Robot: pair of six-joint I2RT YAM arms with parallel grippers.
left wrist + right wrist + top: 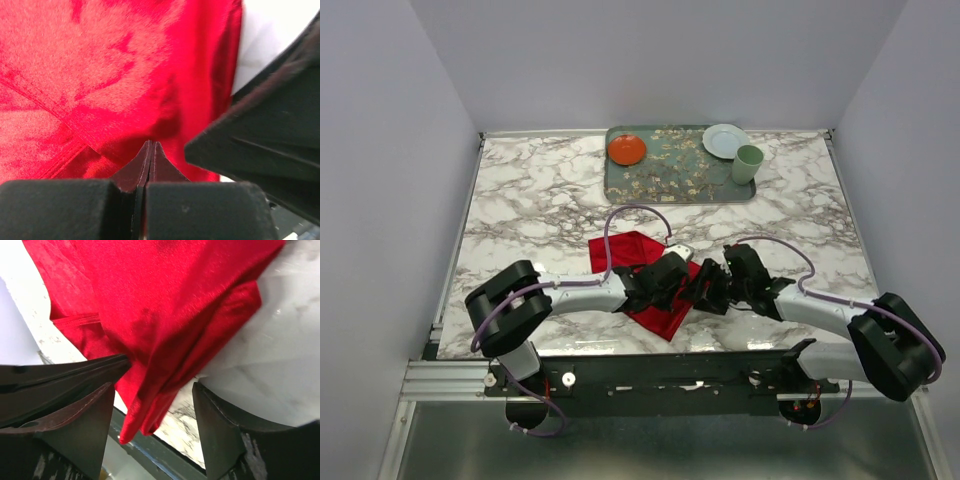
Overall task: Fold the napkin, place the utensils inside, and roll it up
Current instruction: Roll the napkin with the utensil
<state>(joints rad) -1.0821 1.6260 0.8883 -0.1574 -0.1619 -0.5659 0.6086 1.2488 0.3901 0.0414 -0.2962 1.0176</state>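
At the 6 o'clock edge of the marble table [540,200], the left gripper [150,148] pinches the red napkin [636,258] tight, seemingly to fold it, while the right gripper [154,390] gapes astride its near corner.

From above, the left arm [585,292] and right arm [810,305] hide the middle of the napkin [630,250]. At the left wrist it runs off top and left, blurred; the jaws pinch what may be a fold.
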